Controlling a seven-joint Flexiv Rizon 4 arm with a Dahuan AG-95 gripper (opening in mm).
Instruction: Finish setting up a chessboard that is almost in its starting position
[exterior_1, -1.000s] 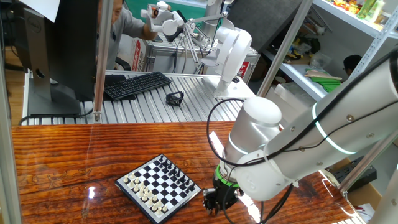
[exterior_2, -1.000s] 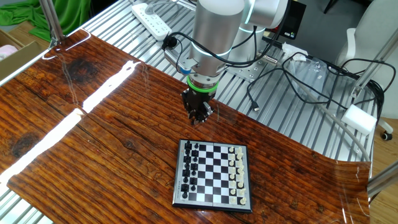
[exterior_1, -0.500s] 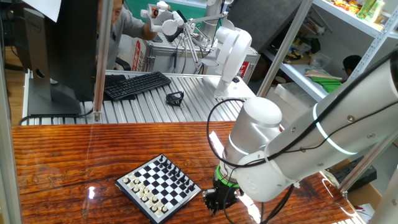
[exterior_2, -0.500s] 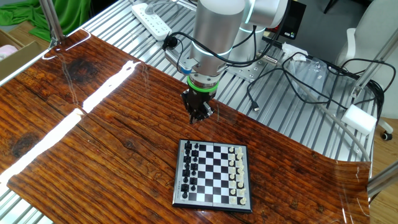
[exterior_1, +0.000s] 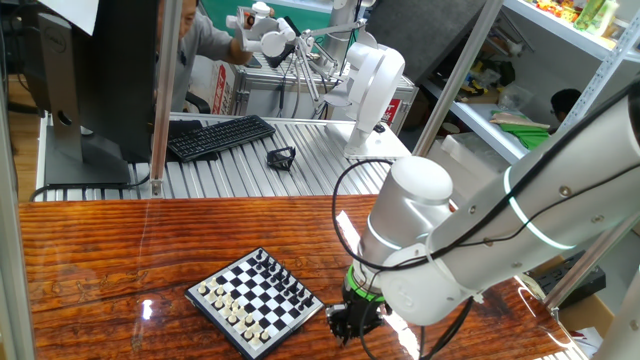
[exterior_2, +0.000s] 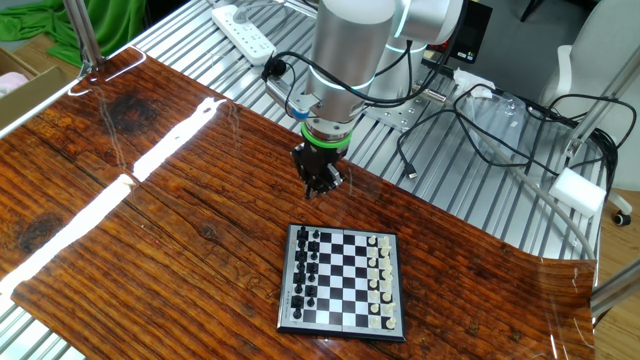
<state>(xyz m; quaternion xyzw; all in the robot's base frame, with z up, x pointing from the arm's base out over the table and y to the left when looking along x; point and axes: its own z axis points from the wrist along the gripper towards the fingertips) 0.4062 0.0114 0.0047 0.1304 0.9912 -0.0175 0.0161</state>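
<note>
Chessboard (exterior_2: 343, 279), a small square of black and white squares with a dark rim, lies flat on the reddish wooden table (exterior_2: 150, 220), black pieces along one edge and white along the opposite. Just beyond it, off the board, the black two-finger gripper (exterior_2: 318, 187) points straight down with jaws clenched, possibly on a stray piece, too small to confirm. A good lift rises straight up before crossing to the vacant square, clearing neighbouring pieces. The vacant square cannot be made out; in one fixed view the arm's white housing (exterior_1: 470, 250) crowds the gripper (exterior_1: 345, 328).
</note>
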